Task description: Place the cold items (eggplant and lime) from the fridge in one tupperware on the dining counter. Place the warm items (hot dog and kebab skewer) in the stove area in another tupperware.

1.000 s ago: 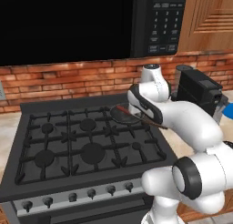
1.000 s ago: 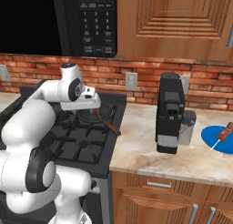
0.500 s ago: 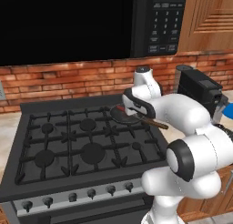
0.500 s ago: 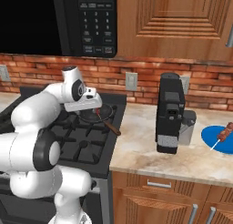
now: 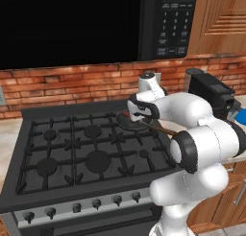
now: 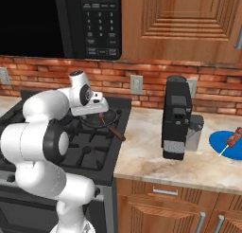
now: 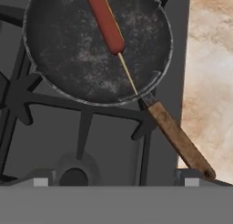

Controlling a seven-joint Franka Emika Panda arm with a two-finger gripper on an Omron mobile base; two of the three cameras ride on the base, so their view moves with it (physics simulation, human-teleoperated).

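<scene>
Over the stove, the gripper hung spread wide above a round, scuffed dark pan with wooden handle, smooth hot dog inside.

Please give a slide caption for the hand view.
Hot dog on a stick lying in a dark pan on the stove.
</scene>
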